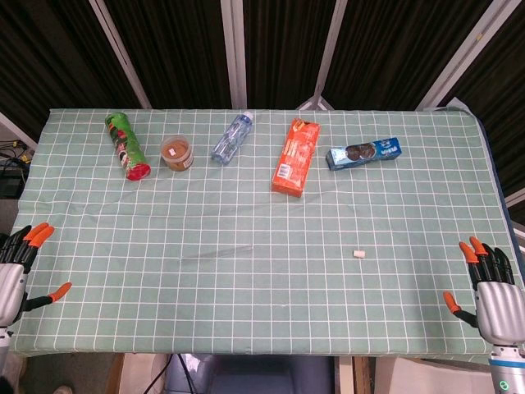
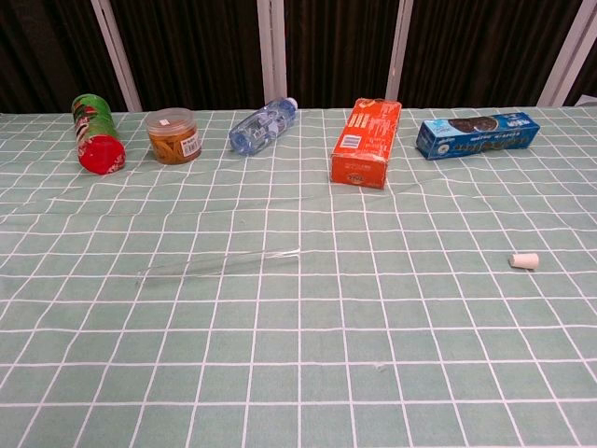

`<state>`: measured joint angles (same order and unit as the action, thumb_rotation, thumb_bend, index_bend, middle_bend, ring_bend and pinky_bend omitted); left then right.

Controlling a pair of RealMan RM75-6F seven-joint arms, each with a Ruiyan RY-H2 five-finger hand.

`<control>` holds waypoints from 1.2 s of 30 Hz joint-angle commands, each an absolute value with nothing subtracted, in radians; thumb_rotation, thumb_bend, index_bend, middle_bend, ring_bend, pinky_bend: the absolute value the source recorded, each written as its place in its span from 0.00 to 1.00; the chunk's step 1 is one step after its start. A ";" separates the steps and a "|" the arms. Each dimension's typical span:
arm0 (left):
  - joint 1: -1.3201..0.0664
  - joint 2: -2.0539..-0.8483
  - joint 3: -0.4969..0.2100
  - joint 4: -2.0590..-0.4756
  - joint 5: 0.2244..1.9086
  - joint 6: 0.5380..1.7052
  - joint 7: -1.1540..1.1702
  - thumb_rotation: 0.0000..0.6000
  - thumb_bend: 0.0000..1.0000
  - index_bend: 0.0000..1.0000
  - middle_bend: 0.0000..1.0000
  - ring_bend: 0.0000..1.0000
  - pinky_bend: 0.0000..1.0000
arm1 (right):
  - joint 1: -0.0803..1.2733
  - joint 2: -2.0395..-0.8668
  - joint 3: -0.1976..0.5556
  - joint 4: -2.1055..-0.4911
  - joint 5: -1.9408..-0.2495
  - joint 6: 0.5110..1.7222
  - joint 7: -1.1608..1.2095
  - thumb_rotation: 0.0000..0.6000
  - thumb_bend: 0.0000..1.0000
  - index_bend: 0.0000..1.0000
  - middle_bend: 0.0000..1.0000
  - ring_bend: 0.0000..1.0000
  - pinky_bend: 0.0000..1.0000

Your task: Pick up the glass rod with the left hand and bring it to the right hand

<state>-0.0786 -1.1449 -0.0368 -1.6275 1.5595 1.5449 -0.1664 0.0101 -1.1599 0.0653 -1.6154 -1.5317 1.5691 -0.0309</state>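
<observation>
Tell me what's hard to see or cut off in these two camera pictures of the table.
- Left robot hand: head view, partly cut off by the left edge; absent from the chest view.
- Right robot hand: head view, wrist runs off the bottom edge; absent from the chest view.
- Thin clear glass rod: nearly invisible against the green checked tablecloth in both views; its ends are faint.
- Small white cylindrical piece: too small to identify.

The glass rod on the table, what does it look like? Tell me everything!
The glass rod is a thin, straight, see-through stick, hard to spot against the green checked tablecloth. It lies flat on the cloth, slanting a little, left of the table's middle. Nothing else touches it. Both hands are far off at the table's near corners.
</observation>
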 commanded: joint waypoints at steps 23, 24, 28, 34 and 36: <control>-0.094 -1.144 -0.024 -1.653 1.571 1.511 -0.120 1.00 0.22 0.11 0.06 0.00 0.00 | 0.009 -1.157 0.075 -1.617 -1.511 1.565 -0.011 1.00 0.31 0.00 0.00 0.00 0.00; -0.097 -1.144 -0.025 -1.655 1.571 1.508 -0.115 1.00 0.22 0.11 0.07 0.00 0.00 | 0.009 -1.156 0.075 -1.618 -1.509 1.564 -0.009 1.00 0.31 0.00 0.00 0.00 0.00; -0.123 -1.143 -0.027 -1.672 1.579 1.473 -0.080 1.00 0.22 0.12 0.07 0.00 0.00 | 0.008 -1.153 0.078 -1.622 -1.502 1.563 0.000 1.00 0.32 0.00 0.00 0.00 0.00; -0.214 -1.163 -0.073 -1.743 1.564 1.370 0.034 1.00 0.23 0.17 0.10 0.00 0.00 | 0.012 -1.154 0.077 -1.627 -1.503 1.555 -0.002 1.00 0.32 0.00 0.00 0.00 0.00; -0.246 -1.179 -0.092 -1.762 1.542 1.328 0.078 1.00 0.25 0.18 0.11 0.00 0.00 | 0.012 -1.154 0.077 -1.628 -1.503 1.555 -0.001 1.00 0.32 0.00 0.00 0.00 0.00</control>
